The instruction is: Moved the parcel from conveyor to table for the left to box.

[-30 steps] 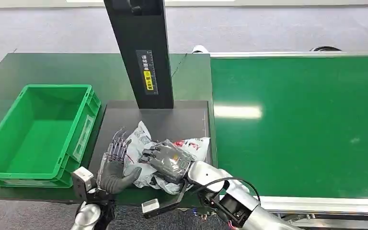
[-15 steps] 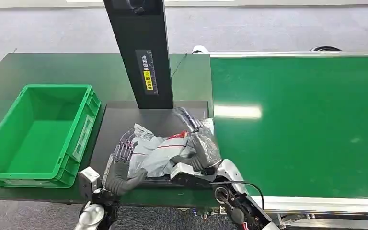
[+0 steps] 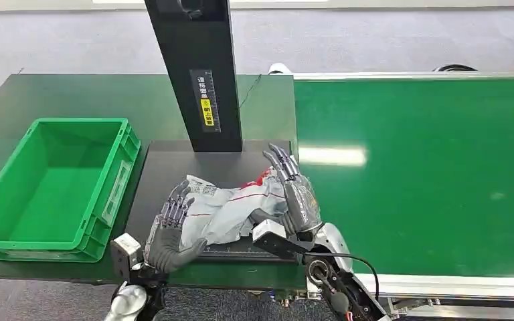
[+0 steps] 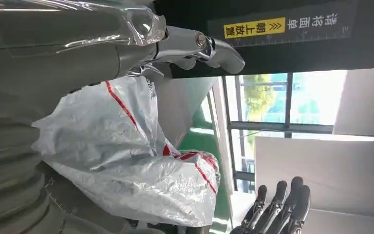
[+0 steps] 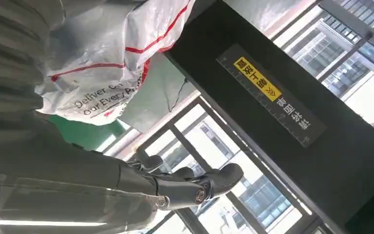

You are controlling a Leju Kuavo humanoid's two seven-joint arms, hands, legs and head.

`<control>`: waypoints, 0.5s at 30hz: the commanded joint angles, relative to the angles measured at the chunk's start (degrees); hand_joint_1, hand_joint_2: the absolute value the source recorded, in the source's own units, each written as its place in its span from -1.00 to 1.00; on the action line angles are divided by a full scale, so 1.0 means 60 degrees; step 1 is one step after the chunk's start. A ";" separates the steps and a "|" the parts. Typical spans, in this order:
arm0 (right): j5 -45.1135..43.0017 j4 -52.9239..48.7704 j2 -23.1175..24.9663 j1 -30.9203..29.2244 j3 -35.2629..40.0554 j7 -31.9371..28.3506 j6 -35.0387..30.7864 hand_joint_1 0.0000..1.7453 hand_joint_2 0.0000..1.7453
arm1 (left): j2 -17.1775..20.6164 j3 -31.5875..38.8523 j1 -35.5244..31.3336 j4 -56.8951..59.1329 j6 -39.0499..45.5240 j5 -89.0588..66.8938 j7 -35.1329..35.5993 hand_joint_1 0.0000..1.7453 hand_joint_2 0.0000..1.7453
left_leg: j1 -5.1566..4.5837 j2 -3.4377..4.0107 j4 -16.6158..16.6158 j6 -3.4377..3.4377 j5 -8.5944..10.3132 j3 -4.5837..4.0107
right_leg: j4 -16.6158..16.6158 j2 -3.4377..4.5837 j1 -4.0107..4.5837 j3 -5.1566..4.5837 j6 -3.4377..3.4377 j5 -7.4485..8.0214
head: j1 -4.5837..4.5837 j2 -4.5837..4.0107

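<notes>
The crinkled, glossy grey plastic parcel point(image 3: 231, 210) lies beside my smooth green plastic crate point(image 3: 53, 187), on matt black board point(image 3: 174, 167).

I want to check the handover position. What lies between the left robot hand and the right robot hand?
In the head view, the grey parcel lies on the dark plate between the left robot hand and the right robot hand.

Crinkled silver-grey plastic parcel point(image 3: 231, 210): red stripes, dark print. Open plastic crate point(image 3: 50, 187): bright green. Tabletop point(image 3: 73, 97): dark green. Upright post point(image 3: 197, 67): black, yellow label.
</notes>
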 commanded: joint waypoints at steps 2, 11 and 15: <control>-0.2124 -0.0227 0.0070 0.0191 -0.1142 -0.0345 0.1547 -1.00 1.00 | 0.0139 -0.0239 -0.0258 0.0486 -0.0110 -0.0150 0.0092 -1.00 1.00 | 0.0002 -0.0003 -0.0003 0.0002 0.0000 0.0006 | -0.0007 -0.0016 0.0005 0.0012 -0.0005 -0.0002 | 0.0004 0.0000; -0.5014 -0.0389 0.0160 0.0413 -0.3060 -0.0616 0.4228 -1.00 1.00 | 0.0488 -0.1261 -0.0226 0.0949 -0.0320 -0.2001 0.0467 -1.00 1.00 | -0.0002 -0.0005 -0.0007 0.0004 0.0001 0.0013 | -0.0009 -0.0017 0.0000 0.0018 -0.0004 -0.0002 | 0.0000 0.0000; -0.4045 0.0360 0.0289 0.0670 -0.2967 -0.0603 0.4403 -1.00 1.00 | 0.0384 -0.2940 -0.0595 0.1690 0.2069 -0.6519 0.1896 -1.00 1.00 | -0.0002 -0.0027 -0.0014 0.0004 0.0004 0.0021 | -0.0019 -0.0036 -0.0001 0.0031 -0.0003 -0.0004 | 0.0000 0.0000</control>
